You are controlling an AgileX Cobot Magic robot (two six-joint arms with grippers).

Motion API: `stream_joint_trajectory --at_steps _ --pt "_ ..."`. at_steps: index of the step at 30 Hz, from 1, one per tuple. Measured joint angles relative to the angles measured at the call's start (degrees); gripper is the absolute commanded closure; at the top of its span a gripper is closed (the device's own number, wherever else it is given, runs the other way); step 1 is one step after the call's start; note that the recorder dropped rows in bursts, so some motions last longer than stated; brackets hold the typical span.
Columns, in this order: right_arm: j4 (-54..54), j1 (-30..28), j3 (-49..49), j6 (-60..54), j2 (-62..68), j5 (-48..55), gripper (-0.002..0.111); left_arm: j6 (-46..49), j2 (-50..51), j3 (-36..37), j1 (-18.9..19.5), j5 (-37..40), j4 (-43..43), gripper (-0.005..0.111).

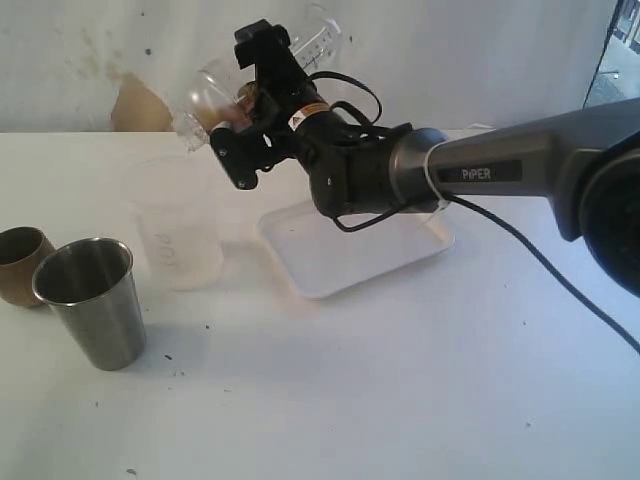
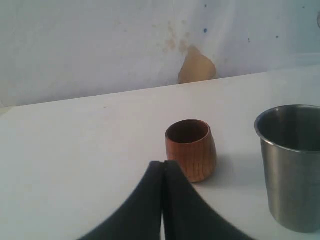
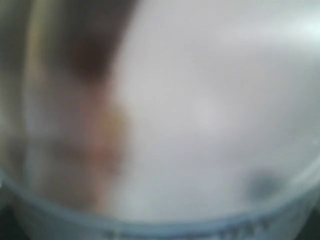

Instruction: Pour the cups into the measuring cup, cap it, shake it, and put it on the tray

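Note:
My right gripper (image 1: pixel 248 105) is shut on the measuring cup (image 1: pixel 318 38) and holds it in the air, tipped nearly sideways above the table, with a clear domed lid (image 1: pixel 195 112) on its lower left end. In the right wrist view the measuring cup (image 3: pixel 200 115) fills the frame as a blur. On the table stand the frosted cup (image 1: pixel 180 235), the steel tumbler (image 1: pixel 92 300) and the brown cup (image 1: pixel 20 265). The white tray (image 1: pixel 350 250) lies under the arm. The left gripper (image 2: pixel 162 163) is shut on nothing, well back from the brown cup (image 2: pixel 191 148) and above the table, with the steel tumbler (image 2: pixel 292 165) beside it.
The right arm (image 1: pixel 520 165) reaches in from the right, high over the tray, with a cable (image 1: pixel 560 280) trailing onto the table. A white wall with a brown patch (image 1: pixel 140 105) stands behind the table.

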Motion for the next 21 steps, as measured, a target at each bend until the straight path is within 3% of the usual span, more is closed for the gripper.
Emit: stream_joint_trajectory --at_steps 21 --pt "-7.50 0.00 0.00 0.00 0.93 -4.47 0.108 0.00 0.00 0.00 0.00 0.00 0.00 0.107"
